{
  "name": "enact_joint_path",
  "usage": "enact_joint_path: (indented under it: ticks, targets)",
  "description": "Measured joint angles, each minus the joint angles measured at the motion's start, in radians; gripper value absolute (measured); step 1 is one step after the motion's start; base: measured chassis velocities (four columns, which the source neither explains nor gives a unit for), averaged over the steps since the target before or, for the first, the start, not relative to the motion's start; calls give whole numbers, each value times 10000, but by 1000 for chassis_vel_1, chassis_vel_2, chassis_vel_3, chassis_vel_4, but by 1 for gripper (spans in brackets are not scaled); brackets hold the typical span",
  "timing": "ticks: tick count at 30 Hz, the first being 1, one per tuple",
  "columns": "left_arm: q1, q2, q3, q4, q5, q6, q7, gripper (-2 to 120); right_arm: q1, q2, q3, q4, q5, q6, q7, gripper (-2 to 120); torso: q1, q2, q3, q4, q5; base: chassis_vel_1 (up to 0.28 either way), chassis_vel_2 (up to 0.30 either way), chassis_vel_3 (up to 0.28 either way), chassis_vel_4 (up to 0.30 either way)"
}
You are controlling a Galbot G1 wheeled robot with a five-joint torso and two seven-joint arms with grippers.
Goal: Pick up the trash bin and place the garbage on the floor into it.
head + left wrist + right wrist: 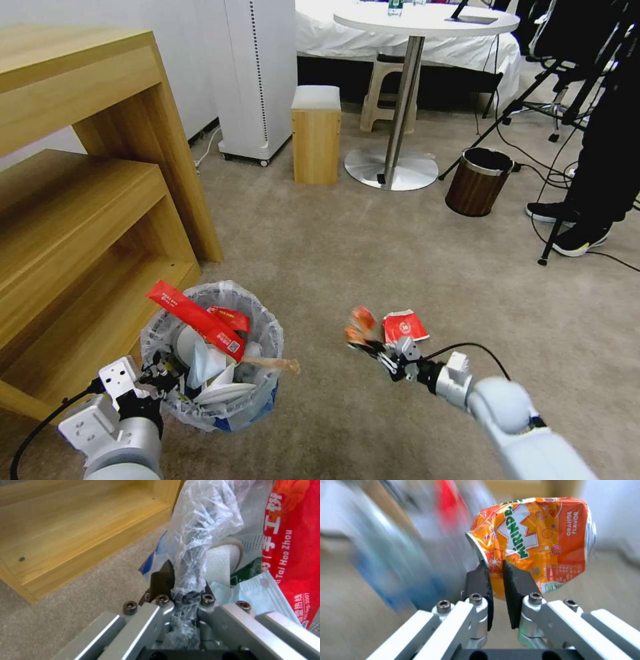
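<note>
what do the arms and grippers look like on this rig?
Both arms are glossy white with silver-grey wrist housings and a black cable looping off each wrist. The left gripper and right gripper match: bare aluminium linkage bars, dark hex bolts, dark wedge-shaped fingers.

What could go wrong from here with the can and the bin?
1. The right end effector pinches only the edge of the crushed orange can; it may slip out.
2. The trash bin is heaped, a red packet and wooden stick overhanging; the can could bounce off.
3. The left end effector grips just rim and bag; the bin may tilt.
</note>
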Motion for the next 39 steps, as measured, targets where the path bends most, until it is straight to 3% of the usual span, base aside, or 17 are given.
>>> enact_joint_path:
  ticks: [4, 8, 15, 20, 26, 31, 36, 39]
  targets:
    - [-34, -134, 284, 122, 244, -34, 65, 1, 845, 45, -643, 440, 2184, -540, -1480, 8, 0, 0, 0, -1, 0, 0, 0, 0, 0]
    - [-57, -197, 404, 232, 375, -96, 122, 1, 1551, 644, -1485, 78, 2847, -954, -1534, 8, 0, 0, 0, 0, 4, 0, 0, 0, 0]
    - [-60, -203, 371, 232, 387, -111, 147, 1, 2658, 1778, -3318, -1231, 2947, -1074, -663, 8, 0, -1, 1, 1, 0, 0, 0, 0, 0]
    - [-7, -183, 310, 77, 336, -113, 148, 1, 2946, 2042, -3747, -1639, 2221, -1072, -462, 9, 0, 0, 0, 1, 2, 0, 0, 0, 0]
    - [40, -179, 303, -11, 322, -112, 147, 1, 2829, 1828, -3772, -1616, 1644, -1210, -621, 28, 0, 0, 0, -1, 3, 0, 0, 0, 0]
    - [79, -196, 378, -94, 340, -108, 150, 1, 2615, 1496, -3313, -1527, 414, -1461, -740, 48, 0, 0, 0, -2, 5, 0, 0, 0, 0]
    - [151, -192, 377, -104, 353, -107, 150, 1, 2468, 1282, -2903, -1200, 462, -1448, -683, 64, 0, -1, 0, -2, 4, 0, 0, 0, 0]
    - [159, -167, 268, -106, 344, -108, 146, 1, 2353, 1108, -2461, -577, 1078, -1231, -10, 78, 0, -1, 0, -1, 4, 0, 0, 0, 0]
